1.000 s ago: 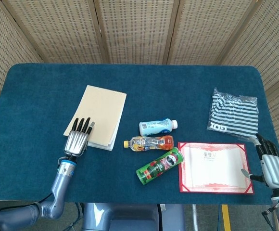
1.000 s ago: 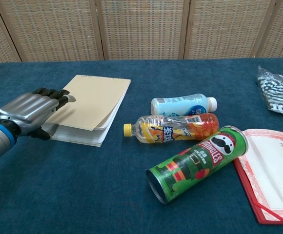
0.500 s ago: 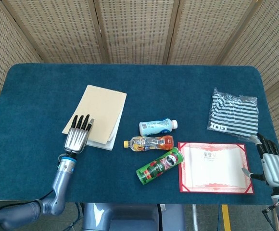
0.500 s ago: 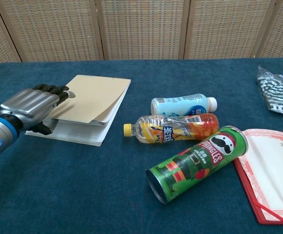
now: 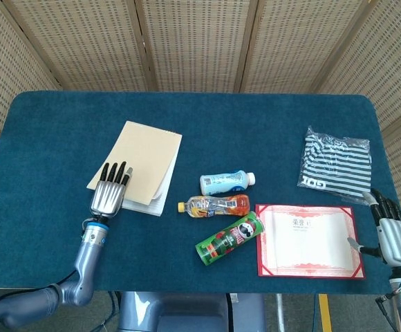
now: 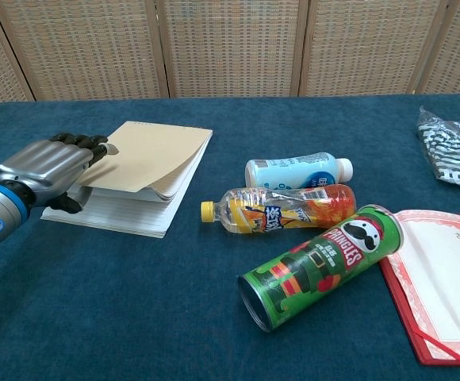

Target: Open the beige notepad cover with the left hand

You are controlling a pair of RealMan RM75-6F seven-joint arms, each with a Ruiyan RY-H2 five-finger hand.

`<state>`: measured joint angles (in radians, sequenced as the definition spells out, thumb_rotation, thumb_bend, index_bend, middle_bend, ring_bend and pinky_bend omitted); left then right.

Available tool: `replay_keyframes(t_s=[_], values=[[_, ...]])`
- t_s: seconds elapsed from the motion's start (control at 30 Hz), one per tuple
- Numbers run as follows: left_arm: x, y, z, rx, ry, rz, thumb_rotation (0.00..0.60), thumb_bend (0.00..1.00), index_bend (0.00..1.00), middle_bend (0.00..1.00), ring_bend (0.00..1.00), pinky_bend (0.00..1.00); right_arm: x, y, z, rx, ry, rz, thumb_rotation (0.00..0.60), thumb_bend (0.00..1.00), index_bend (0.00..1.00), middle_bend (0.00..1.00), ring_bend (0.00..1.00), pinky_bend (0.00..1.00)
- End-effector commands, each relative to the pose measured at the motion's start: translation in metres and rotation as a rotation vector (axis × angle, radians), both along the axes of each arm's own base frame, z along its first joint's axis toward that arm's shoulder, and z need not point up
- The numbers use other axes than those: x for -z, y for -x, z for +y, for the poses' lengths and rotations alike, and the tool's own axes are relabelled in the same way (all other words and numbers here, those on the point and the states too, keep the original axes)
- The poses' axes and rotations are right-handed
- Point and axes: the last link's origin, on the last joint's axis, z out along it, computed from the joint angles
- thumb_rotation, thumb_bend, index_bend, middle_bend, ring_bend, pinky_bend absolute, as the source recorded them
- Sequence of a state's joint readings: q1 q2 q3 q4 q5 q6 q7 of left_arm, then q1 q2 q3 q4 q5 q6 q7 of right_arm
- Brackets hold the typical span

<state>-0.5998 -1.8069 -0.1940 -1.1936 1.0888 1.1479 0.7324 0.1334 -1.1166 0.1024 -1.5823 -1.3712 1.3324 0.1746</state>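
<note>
The notepad [image 6: 135,178] sits on the left part of the table [image 5: 48,124], and its beige cover [image 6: 147,157] is already partly up: in the chest view the near left corner is lifted clear of the white pages and bows upward, while the far edge is down at the spine. So I'd call it started but nowhere near done, since the cover has to swing all the way over and lie flat. The left hand [image 6: 44,171] has its fingers [image 6: 75,141] laid over the top of that corner with the thumb tucked under the edge, so it looks like a pinch on the cover, fingers fairly straight rather than curled. The right hand [image 5: 393,235] is way off at the near right edge of the table, fingers loosely apart and holding nothing. As for writing: the green can [image 6: 321,262] on its side plainly says PRINGLES with the moustache face. The orange drink bottle [image 6: 281,210] and the white bottle [image 6: 293,171] both have labels but I can't read them. The red-bordered certificate [image 5: 310,238] has small red characters near its top, too tiny to make out. The striped bag [image 5: 335,162] shows white lettering along its near edge, unreadable here.
</note>
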Motion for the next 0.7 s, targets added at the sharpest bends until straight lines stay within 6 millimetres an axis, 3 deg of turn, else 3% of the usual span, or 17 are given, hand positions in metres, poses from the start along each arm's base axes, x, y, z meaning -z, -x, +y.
replay_keyframes(t_s=[0.03, 0.7], values=[[-0.001, 0.001, 0.002, -0.008, -0.002, -0.008, 0.600, 0.64, 0.02, 0.00, 0.00, 0.00, 0.001, 0.000, -0.001, 0.001, -0.001, -0.001, 0.600, 0.21, 0.03, 0.00, 0.00, 0.00], [-0.008, 0.003, 0.023, -0.022, -0.026, -0.001, 0.600, 0.64, 0.03, 0.00, 0.00, 0.00, 0.007, 0.001, -0.003, -0.008, 0.001, 0.005, 0.600, 0.21, 0.03, 0.00, 0.00, 0.00]])
